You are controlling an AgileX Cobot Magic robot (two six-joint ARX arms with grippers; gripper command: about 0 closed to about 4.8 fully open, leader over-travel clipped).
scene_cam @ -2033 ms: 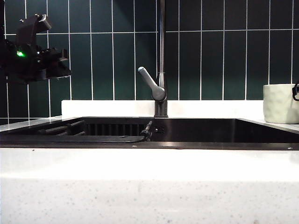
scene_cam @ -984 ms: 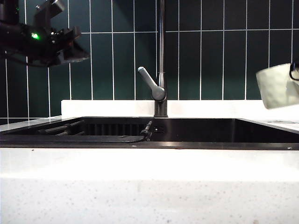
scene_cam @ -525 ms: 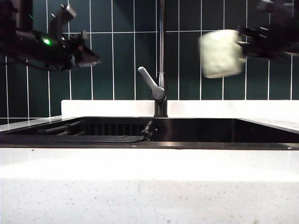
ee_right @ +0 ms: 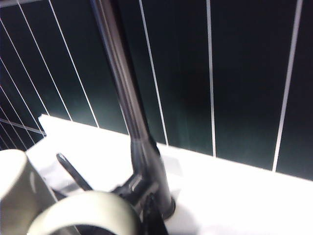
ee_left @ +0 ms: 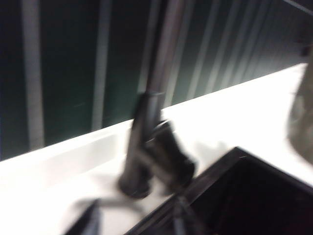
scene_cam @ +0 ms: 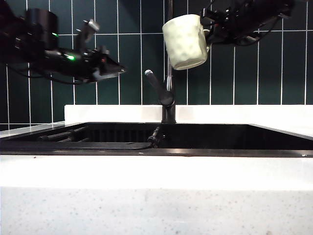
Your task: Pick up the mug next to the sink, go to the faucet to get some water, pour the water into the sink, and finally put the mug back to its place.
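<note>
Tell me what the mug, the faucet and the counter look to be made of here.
Mug, held up by the right gripper beside the faucet pipe: likely glazed ceramic; pale cream-green, dimpled, soft sheen. Faucet: dark metal, probably brushed; slim pipe with long highlights in the right wrist view. Counter: white, finely speckled, perhaps stone or composite; the look leaves it open.

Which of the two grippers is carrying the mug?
The right gripper, high at the exterior view's upper right, holds the mug by the faucet. The left gripper carries nothing.
</note>
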